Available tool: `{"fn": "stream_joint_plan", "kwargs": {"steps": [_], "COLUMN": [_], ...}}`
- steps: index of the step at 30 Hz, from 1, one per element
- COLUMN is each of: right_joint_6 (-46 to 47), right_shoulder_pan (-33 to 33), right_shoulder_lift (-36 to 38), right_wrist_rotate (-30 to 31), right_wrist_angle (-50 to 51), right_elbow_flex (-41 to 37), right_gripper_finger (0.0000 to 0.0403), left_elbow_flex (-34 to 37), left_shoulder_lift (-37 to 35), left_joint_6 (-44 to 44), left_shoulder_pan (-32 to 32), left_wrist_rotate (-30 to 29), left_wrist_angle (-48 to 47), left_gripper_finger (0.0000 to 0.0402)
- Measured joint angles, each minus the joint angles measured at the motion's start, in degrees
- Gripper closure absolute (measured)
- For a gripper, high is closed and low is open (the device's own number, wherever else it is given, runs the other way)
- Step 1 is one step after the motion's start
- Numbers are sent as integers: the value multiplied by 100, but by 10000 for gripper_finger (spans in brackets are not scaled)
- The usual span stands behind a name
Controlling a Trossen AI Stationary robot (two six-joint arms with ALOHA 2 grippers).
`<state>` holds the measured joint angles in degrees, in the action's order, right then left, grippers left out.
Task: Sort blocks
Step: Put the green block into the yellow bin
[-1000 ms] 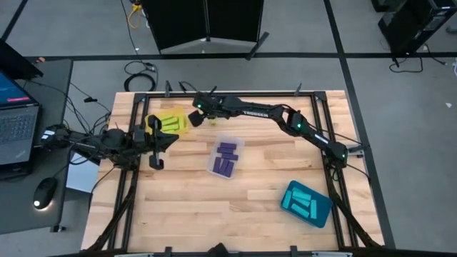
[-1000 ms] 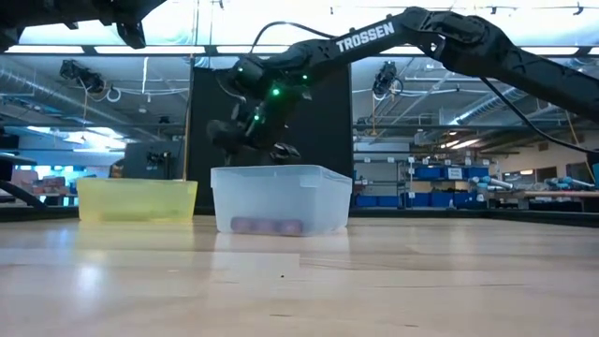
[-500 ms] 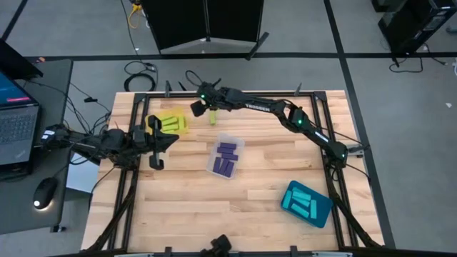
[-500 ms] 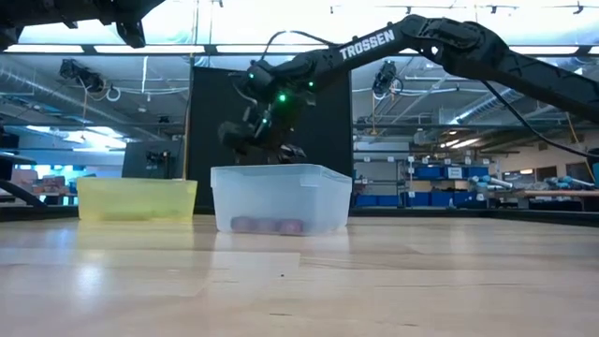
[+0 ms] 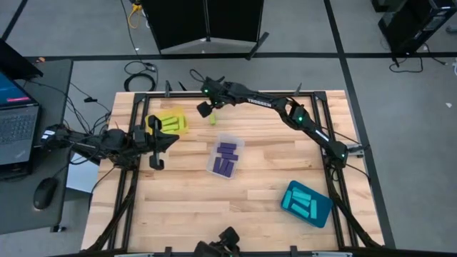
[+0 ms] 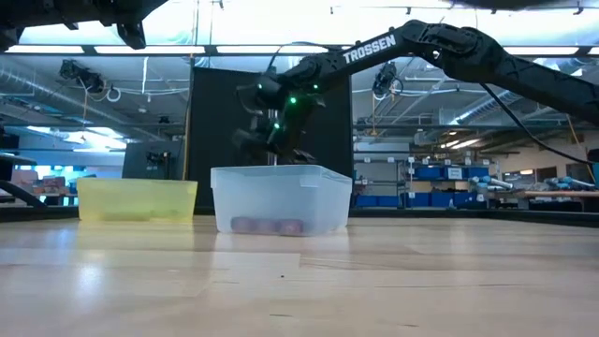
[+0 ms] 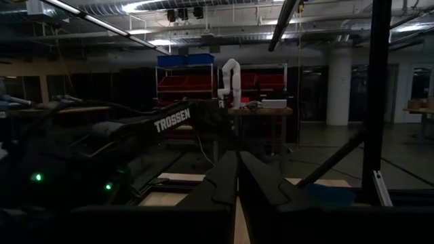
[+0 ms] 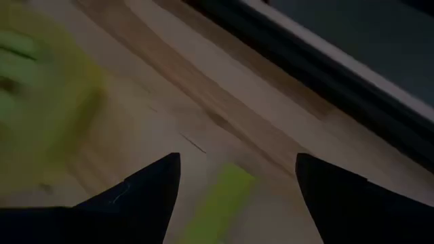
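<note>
My right gripper (image 5: pixel 207 108) is open and hovers near the table's far edge, just right of the yellow tray (image 5: pixel 171 123). One lime-green block (image 5: pixel 213 118) lies flat on the wood below it. In the right wrist view this block (image 8: pixel 217 200) shows between the spread fingertips (image 8: pixel 234 176), apart from both. More lime-green blocks (image 5: pixel 170 125) lie in the yellow tray, purple blocks (image 5: pixel 226 158) in the clear tray (image 5: pixel 237 146), and cyan blocks (image 5: pixel 304 202) in the teal tray (image 5: pixel 321 214). My left gripper (image 5: pixel 153 151) is shut and waits at the table's left edge.
In the low view the clear tray (image 6: pixel 279 198) stands in front of my right gripper (image 6: pixel 271 145), with the yellow tray (image 6: pixel 138 199) beside it. Bare wood (image 5: pixel 186 200) fills most of the table's near half. A dark shape (image 5: pixel 225 241) shows at the near edge. A laptop (image 5: pixel 14 121) sits off the table's left.
My right gripper has moved from the yellow tray's right rim toward the table's right and slightly toward the far edge, staying at about the same height. A dark shape has come into view at the near edge.
</note>
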<state>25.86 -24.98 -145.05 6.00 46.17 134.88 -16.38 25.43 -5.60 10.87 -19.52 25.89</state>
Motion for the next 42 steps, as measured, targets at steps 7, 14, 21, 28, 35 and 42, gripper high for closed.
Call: {"fn": "stream_joint_plan", "kwargs": {"steps": [7,14,21,28,35,42], "right_joint_6": [29,-35,-907,-3732,-6861,-8055], "right_shoulder_pan": [-78,-58,-84,-176,-279,-222], "right_shoulder_lift": [-4,-4,1,128,341,286], "right_wrist_rotate": [-74,30,-65,-722,-912,-1185], "right_wrist_angle": [418,377,-118,-288,596,1014], "right_elbow_flex": [-3,-1,0,16,16,-76], "right_gripper_finger": [99,99,99,99,108,114], "left_elbow_flex": [0,0,0,0,0,0], "left_shoulder_lift": [0,0,0,0,11,110], "left_joint_6": [-16,-18,-16,192,619,716], "left_shoulder_pan": [0,0,0,0,0,-2], "left_wrist_rotate": [-166,-206,-250,-254,-601,-1271], "left_wrist_angle": [2,4,-9,-52,-103,-99], "left_gripper_finger": [379,379,379,379,379,379]}}
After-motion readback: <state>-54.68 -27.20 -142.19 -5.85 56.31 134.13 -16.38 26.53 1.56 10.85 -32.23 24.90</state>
